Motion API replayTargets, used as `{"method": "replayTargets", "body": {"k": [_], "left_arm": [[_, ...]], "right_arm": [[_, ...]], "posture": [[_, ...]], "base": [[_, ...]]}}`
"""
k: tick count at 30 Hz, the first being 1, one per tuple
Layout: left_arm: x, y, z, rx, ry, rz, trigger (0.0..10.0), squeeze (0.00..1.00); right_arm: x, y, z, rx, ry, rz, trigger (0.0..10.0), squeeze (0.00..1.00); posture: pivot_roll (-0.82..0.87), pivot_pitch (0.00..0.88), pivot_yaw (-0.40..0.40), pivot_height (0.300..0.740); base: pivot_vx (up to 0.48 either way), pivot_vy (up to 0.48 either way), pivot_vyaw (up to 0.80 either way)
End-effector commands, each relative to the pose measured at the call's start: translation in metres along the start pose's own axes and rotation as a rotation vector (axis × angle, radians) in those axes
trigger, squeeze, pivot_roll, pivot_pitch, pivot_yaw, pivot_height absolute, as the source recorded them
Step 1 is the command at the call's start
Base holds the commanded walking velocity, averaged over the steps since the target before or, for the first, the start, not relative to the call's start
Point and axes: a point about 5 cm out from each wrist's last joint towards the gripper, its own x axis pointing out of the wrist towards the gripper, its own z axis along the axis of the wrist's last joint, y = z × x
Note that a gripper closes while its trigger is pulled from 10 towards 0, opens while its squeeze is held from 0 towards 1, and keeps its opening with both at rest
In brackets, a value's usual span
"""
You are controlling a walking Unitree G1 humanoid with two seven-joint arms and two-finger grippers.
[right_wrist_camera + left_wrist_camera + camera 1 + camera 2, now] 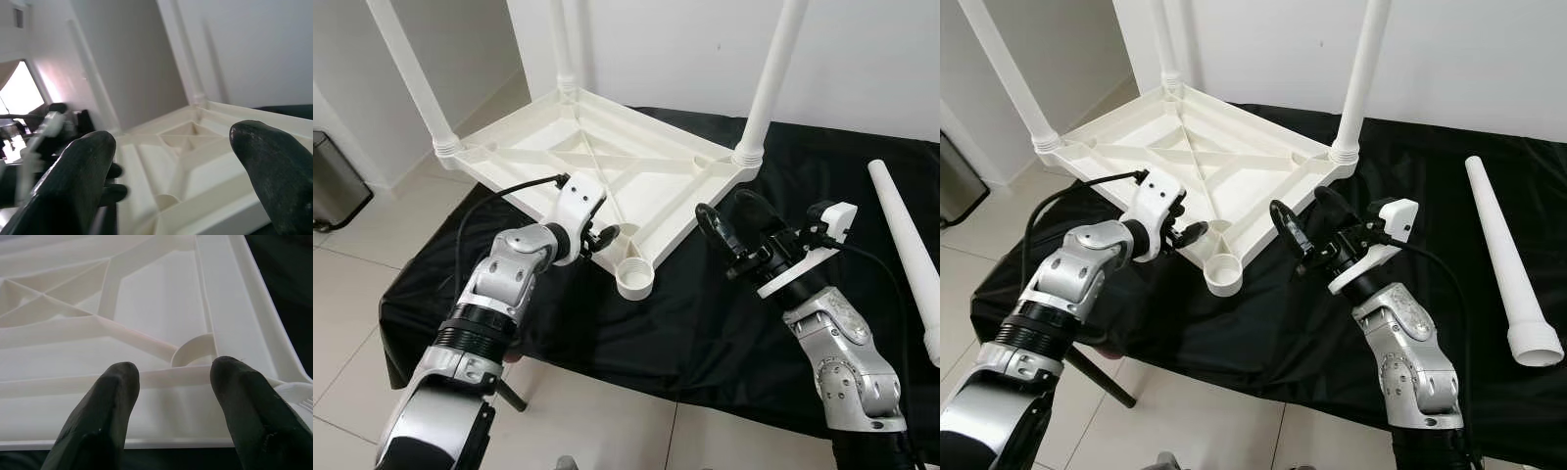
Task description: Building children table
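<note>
White tabletop [607, 162] upside down, three legs in | empty corner socket [635, 276] | left gripper [600, 238] open at its edge | right gripper [729, 223] open, empty | grab loose leg [1511, 264], seat it straight

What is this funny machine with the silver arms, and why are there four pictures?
It is a robot building a little table. Two pictures come from cameras in its head, two from cameras on its wrists. The white tabletop lies upside down on a black cloth, with three legs already standing up. One more leg lies loose beside it, and the near corner socket is empty. The left pincer is at the tabletop's edge, open. The right pincer is open too, holding nothing.
</note>
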Motion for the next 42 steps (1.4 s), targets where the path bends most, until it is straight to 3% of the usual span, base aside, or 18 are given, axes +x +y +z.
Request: {"method": "replayTargets", "body": {"k": [1, 9, 13, 17, 23, 30, 32, 38, 40, 42], "left_arm": [[-0.007, 0.004, -0.003, 0.002, 0.003, 0.017, 10.0, 0.0], [-0.011, 0.002, -0.021, 0.08, 0.015, 0.075, 10.0, 0.0], [0.0, -0.011, -0.038, 0.143, 0.095, 0.106, 10.0, 0.0], [0.008, -0.02, -0.037, 0.147, 0.113, 0.117, 10.0, 0.0], [0.014, -0.016, -0.034, 0.177, 0.136, 0.144, 10.0, 0.0], [0.018, -0.032, -0.047, 0.262, 0.188, 0.044, 10.0, 0.0], [0.016, -0.043, -0.055, 0.307, 0.209, -0.031, 10.0, 0.0], [0.014, -0.056, -0.062, 0.314, 0.224, -0.103, 10.0, 0.0], [0.014, -0.067, -0.063, 0.326, 0.227, -0.161, 10.0, 0.0], [0.014, -0.067, -0.063, 0.326, 0.227, -0.161, 10.0, 0.0]], "right_arm": [[0.002, -0.003, -0.006, -0.004, 0.023, -0.024, 10.0, 0.0], [0.012, -0.009, -0.012, -0.009, 0.042, -0.061, 10.0, 0.0], [0.017, -0.005, -0.005, -0.005, 0.012, -0.023, 10.0, 0.0], [0.018, 0.001, -0.001, -0.001, -0.005, 0.013, 10.0, 0.0], [0.015, 0.003, 0.001, -0.014, -0.004, 0.012, 10.0, 0.0], [0.012, -0.001, 0.002, -0.041, 0.0, -0.009, 10.0, 0.0], [0.011, -0.004, 0.004, -0.054, -0.001, -0.015, 10.0, 0.0], [0.012, -0.007, 0.006, -0.062, 0.0, -0.018, 10.0, 0.0], [0.013, -0.009, 0.009, -0.069, -0.005, -0.018, 10.0, 0.0], [0.013, -0.009, 0.009, -0.069, -0.005, -0.018, 10.0, 0.0]], "posture": [[-0.01, 0.033, 0.036, 0.74], [0.0, 0.02, 0.012, 0.74], [-0.01, 0.014, 0.007, 0.74], [-0.03, 0.012, 0.015, 0.74], [-0.04, 0.012, 0.022, 0.74], [-0.06, 0.014, 0.034, 0.74], [-0.05, 0.02, 0.033, 0.74], [-0.05, 0.024, 0.031, 0.74], [-0.04, 0.029, 0.031, 0.74], [-0.04, 0.029, 0.031, 0.74]], "base": [[0.0, 0.0, 0.0], [0.0, 0.0, 0.0], [0.0, 0.0, 0.0], [0.0, 0.0, 0.0], [0.0, 0.0, 0.0], [0.0, 0.0, 0.0], [0.0, 0.0, 0.0], [0.0, 0.0, 0.0], [0.0, 0.0, 0.0], [0.0, 0.0, 0.0]]}}
